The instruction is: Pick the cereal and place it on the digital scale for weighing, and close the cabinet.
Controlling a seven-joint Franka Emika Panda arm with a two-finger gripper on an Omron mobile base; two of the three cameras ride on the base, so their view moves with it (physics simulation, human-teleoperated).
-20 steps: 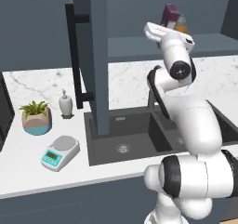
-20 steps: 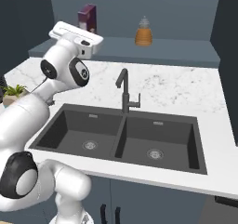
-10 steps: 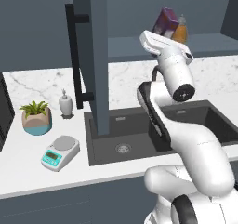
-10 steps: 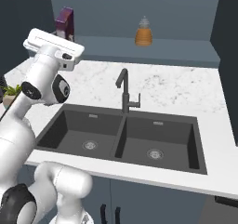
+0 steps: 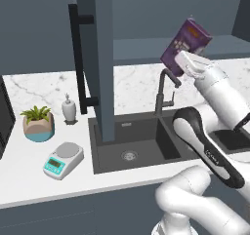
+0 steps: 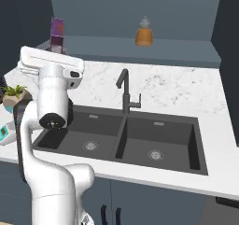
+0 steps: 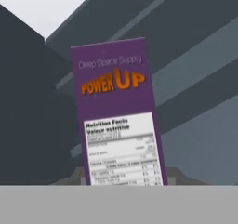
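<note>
The cereal (image 5: 186,44), a purple box, hangs tilted in the air in front of the cabinet shelf (image 5: 141,48), above the faucet. My gripper (image 5: 181,66) is shut on its lower end. From the right base view the cereal (image 6: 57,32) sticks up behind my white hand (image 6: 49,63). In the hand view the cereal (image 7: 116,116) fills the middle, with its nutrition label facing me. The digital scale (image 5: 63,160) lies low on the counter at the left, far from the box. The cabinet door (image 5: 100,58) stands open, its black bar handle (image 5: 78,58) towards me.
A double black sink (image 6: 126,135) with a dark faucet (image 6: 125,91) lies below the hand. An orange bottle (image 6: 144,31) stands on the shelf. A potted plant (image 5: 38,123) and a soap dispenser (image 5: 69,109) stand on the counter behind the scale.
The arm has carried the cereal out from the shelf, leftwards and a little down, and the box has tilted. The bottle, scale and cabinet door have not moved.
</note>
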